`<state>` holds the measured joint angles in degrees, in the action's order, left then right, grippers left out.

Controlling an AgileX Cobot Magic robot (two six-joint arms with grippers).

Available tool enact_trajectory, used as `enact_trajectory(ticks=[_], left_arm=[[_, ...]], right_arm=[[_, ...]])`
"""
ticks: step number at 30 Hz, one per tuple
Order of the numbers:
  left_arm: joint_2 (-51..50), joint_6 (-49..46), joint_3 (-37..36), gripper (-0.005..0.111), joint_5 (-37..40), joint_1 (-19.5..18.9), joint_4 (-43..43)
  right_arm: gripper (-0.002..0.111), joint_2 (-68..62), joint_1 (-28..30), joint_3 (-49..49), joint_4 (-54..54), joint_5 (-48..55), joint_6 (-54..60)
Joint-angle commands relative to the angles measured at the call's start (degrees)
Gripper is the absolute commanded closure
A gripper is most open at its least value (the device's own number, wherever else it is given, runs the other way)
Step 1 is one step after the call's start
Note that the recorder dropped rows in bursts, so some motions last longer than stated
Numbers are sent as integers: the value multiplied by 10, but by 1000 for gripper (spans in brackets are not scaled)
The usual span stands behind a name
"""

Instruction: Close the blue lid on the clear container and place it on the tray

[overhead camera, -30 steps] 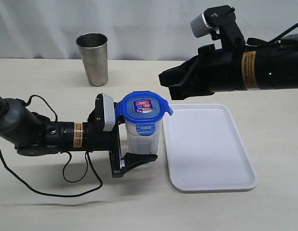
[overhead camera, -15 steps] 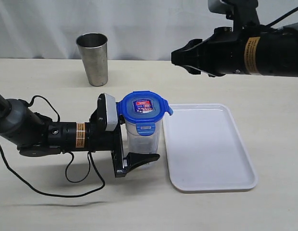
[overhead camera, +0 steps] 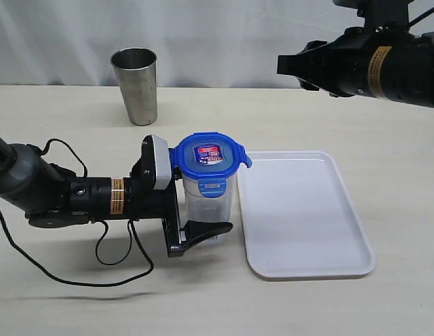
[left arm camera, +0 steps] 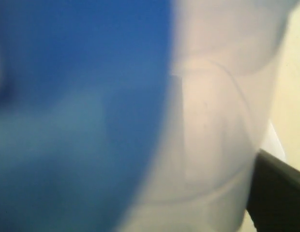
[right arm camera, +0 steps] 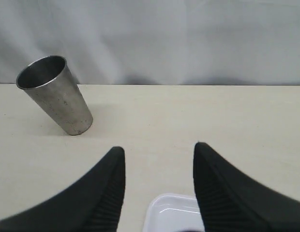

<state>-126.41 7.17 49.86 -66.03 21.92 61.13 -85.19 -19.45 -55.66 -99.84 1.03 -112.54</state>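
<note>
Beige table (overhead camera: pixel 308 115); steel cup (overhead camera: pixel 136 85), clear container (overhead camera: pixel 206 203), white tray (overhead camera: pixel 301 213) on it.

The steel cup (overhead camera: pixel 136 85) looked like dull brushed metal. Well apart from it, the clear container (overhead camera: pixel 207 207) was see-through plastic under a glossy blue lid (overhead camera: pixel 208 157). Beside it, the tray (overhead camera: pixel 304 213) was smooth white plastic.

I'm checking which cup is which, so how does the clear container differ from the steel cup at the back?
The clear container is transparent plastic; the steel cup is opaque grey metal. The container carries the blue lid; the cup stands open. The container sits between the left gripper's jaws beside the tray; the cup stands alone near the backdrop. Both are upright and tapered.
</note>
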Motion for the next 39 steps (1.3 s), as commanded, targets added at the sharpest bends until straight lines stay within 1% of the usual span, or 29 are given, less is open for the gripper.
enact_trajectory(ticks=[1,3,4,8,12,15,18,19,21,23,27,31,32,33,35,36,37,38,39], left_arm=[[-2,-1,2,17,-3,1,-3],[-2,-1,2,23,-7,1,-3],[-2,-1,2,29,-8,1,-3],[-2,-3,2,50,-11,1,-3],[-2,-3,2,74,-5,1,-3],[-2,4,2,90,-2,1,-3],[-2,36,2,106,-2,1,-6],[-2,39,2,107,-2,1,-9],[-2,68,2,107,-2,1,-27],[-2,102,2,107,-2,0,-56],[1,113,2,107,-6,-13,-73],[1,128,2,107,-7,-30,-73],[1,128,2,107,-7,-33,-69],[1,128,2,107,-7,-33,-68],[1,127,2,107,-7,-33,-63],[1,127,2,107,-7,-33,-63],[1,127,2,107,-7,-33,-63],[1,126,4,107,-7,-33,-64],[1,126,6,107,-6,-33,-62]], right_arm=[[65,0,3,11,-1,-35,5],[65,0,3,16,-1,-75,5],[65,0,3,18,-1,-102,5],[65,0,3,14,-1,-223,5],[65,0,3,-23,-1,-336,-5],[65,0,3,-69,-1,-372,-27],[65,0,3,-112,-1,-374,-72],[65,0,3,-122,-1,-374,-79],[65,0,3,-141,-1,-356,-84],[65,0,3,-150,-1,-307,-84],[65,-6,0,-143,-1,-143,-73],[65,-30,0,-140,-1,6,-33],[65,-49,0,-140,-1,55,2],[65,-58,0,-140,-1,70,22],[65,-84,1,-144,101,179,212],[65,-102,0,-167,247,284,381],[65,-113,0,-188,336,343,477],[65,-130,16,-239,500,426,636],[65,-135,28,-263,620,431,751]])
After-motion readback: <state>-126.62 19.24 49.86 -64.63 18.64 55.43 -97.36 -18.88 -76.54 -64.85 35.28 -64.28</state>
